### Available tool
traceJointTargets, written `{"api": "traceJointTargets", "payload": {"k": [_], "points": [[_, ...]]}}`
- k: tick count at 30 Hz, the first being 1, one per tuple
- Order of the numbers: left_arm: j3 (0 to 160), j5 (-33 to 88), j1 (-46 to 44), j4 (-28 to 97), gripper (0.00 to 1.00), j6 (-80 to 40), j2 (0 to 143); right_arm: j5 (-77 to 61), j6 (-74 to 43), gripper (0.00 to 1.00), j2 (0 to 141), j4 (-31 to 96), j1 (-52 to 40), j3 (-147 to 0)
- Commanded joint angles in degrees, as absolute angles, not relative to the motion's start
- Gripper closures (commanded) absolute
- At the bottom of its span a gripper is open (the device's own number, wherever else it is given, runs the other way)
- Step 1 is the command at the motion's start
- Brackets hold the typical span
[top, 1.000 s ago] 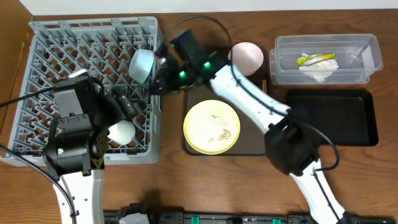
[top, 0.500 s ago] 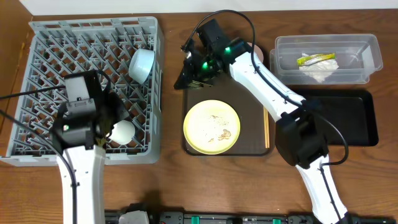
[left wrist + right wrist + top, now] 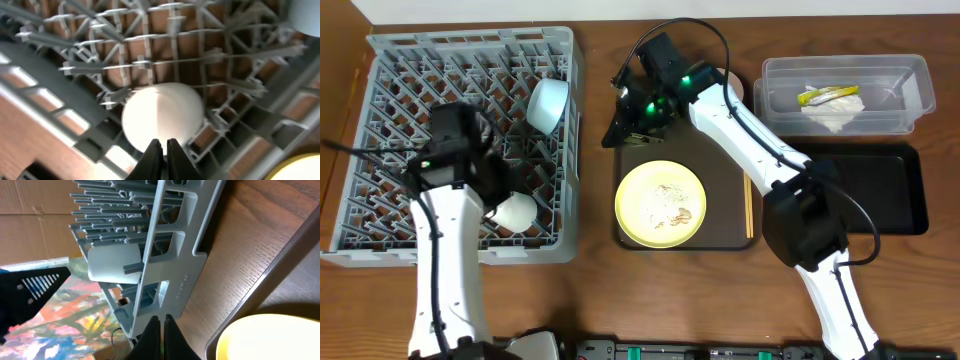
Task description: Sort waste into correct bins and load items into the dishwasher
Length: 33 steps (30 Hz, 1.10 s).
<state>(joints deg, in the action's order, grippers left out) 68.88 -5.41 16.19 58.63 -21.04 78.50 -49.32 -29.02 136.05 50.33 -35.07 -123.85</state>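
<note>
The grey dishwasher rack (image 3: 380, 120) holds a light blue bowl (image 3: 548, 103) on its side and a small white cup (image 3: 516, 212). My left gripper (image 3: 498, 196) is shut and empty just above the cup (image 3: 162, 115), its tips (image 3: 163, 145) at the cup's near edge. My right gripper (image 3: 617, 132) is shut and empty between the rack (image 3: 170, 280) and the pale yellow plate (image 3: 661, 203), which carries beige scraps (image 3: 675, 208). The chopsticks (image 3: 750, 205) lie beside the plate. The pinkish bowl (image 3: 733, 82) is mostly hidden behind the right arm. The white cup and the plate (image 3: 270, 337) also show in the right wrist view.
The plate sits on a dark brown serving tray (image 3: 720, 235). A clear tub (image 3: 910, 75) at the back right holds a white napkin (image 3: 835, 115) and a yellow-green wrapper (image 3: 825, 95). A flat black tray (image 3: 865, 190) lies in front of it.
The right gripper left the blue bowl in the rack and drew back to the tray's corner. The left gripper shut and its arm pulled back over the rack.
</note>
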Motion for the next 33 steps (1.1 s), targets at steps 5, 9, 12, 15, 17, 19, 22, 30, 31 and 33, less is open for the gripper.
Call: {"api": "traceJointTargets", "payload": {"k": [5,9,12,15,17,19,22,30,31,33], "points": [[68.31,10.00,22.48,59.40,0.92,-15.64,78.24,-49.50,-27.55,0.95,133.82,49.91,-34.04,-123.94],[67.18,10.94,22.28,59.70,0.92,-15.49,78.24,-49.56,-27.55,0.95,133.82,50.06,-34.04,-123.94],[65.78,10.90,22.28,59.05,0.92,-15.49,78.24,-49.56,-27.55,0.95,133.82,50.43,-34.04,-123.94],[64.49,8.69,22.28,57.74,0.92,-15.51,78.24,-49.56,-27.55,0.96,133.82,50.61,-34.04,-123.94],[63.92,6.04,22.28,56.90,0.92,-15.51,78.24,-49.56,-27.55,0.96,133.82,50.61,-34.04,-123.94],[63.61,5.10,22.33,56.66,0.92,-15.51,78.26,-49.56,-27.55,0.96,133.82,50.61,-34.04,-123.94],[63.42,5.13,22.33,56.51,0.92,-15.51,78.28,-49.56,-27.55,0.96,133.82,50.59,-34.04,-123.94],[60.49,5.15,22.33,53.80,0.92,-15.53,78.67,-49.56,-27.55,0.96,133.82,50.59,-34.04,-123.94],[59.57,5.19,22.33,52.97,0.92,-15.55,78.74,-49.56,-27.57,0.96,133.82,50.59,-34.04,-123.94],[58.41,6.68,22.33,52.36,0.92,-15.51,78.87,-49.58,-27.57,0.96,133.82,50.61,-34.04,-123.94]]}}
